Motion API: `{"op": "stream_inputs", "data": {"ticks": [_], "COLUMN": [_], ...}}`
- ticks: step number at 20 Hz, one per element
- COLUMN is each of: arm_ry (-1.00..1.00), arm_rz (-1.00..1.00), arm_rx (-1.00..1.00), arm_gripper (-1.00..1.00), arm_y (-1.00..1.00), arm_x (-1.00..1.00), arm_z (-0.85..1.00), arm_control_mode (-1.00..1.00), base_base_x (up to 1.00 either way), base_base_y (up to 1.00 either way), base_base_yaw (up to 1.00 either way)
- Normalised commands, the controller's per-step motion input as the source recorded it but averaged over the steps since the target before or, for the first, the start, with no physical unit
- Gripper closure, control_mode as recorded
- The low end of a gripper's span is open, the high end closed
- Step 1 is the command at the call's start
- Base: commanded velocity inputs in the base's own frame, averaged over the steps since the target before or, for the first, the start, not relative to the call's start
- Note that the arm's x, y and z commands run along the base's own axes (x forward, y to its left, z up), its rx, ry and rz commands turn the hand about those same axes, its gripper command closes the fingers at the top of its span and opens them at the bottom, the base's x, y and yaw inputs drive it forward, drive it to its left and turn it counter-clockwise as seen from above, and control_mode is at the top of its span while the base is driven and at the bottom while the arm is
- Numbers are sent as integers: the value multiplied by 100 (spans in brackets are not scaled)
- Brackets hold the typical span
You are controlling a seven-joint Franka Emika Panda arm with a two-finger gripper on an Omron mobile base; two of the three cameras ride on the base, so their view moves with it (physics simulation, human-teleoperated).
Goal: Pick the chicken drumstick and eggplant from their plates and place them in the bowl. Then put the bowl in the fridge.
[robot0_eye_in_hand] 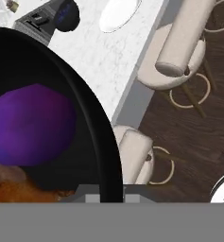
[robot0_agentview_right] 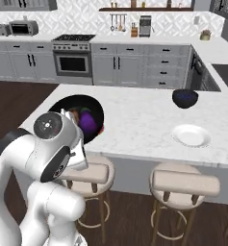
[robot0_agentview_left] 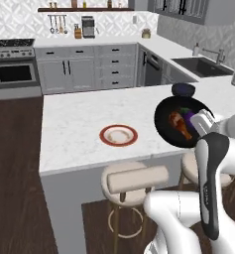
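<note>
My gripper point(robot0_agentview_left: 202, 124) is shut on the rim of the black bowl point(robot0_agentview_left: 166, 133) and holds it tilted in the air, off the near edge of the island. The brown-orange chicken drumstick point(robot0_agentview_left: 180, 124) and the purple eggplant point(robot0_agentview_left: 189, 116) lie inside it. In the hand view the eggplant point(robot0_eye_in_hand: 30, 125) rests above the drumstick point(robot0_eye_in_hand: 14, 186), with the bowl's rim point(robot0_eye_in_hand: 97, 137) running down into my gripper point(robot0_eye_in_hand: 107, 197). One of the plates, the red-rimmed one point(robot0_agentview_left: 118, 135), sits bare on the island; the other, the white plate point(robot0_agentview_right: 191, 135), lies bare further along. The fridge is out of view.
A small dark blue bowl point(robot0_agentview_right: 185, 97) stands at the island's far side. Padded stools point(robot0_agentview_left: 134, 181) point(robot0_agentview_right: 183, 182) line the near edge below the held bowl. Behind are the stove point(robot0_agentview_left: 12, 69), the cabinets and a sink point(robot0_agentview_left: 201, 66).
</note>
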Motion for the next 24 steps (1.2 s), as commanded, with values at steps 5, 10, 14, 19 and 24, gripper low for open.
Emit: {"op": "stream_inputs", "data": {"ticks": [5,10,14,19,24], "arm_ry": [0,0,0,0,0], "arm_rz": [0,0,0,0,0], "arm_rx": [0,0,0,0,0], "arm_gripper": [100,100,100,100,100], "arm_y": [0,0,0,0,0], "arm_x": [0,0,0,0,0], "arm_z": [0,0,0,0,0], "arm_control_mode": [100,100,100,100,100], "base_base_x": [-97,-23,51,66,87], "base_base_y": [100,100,100,100,100], "base_base_yaw": [21,30,8,1,-1]}}
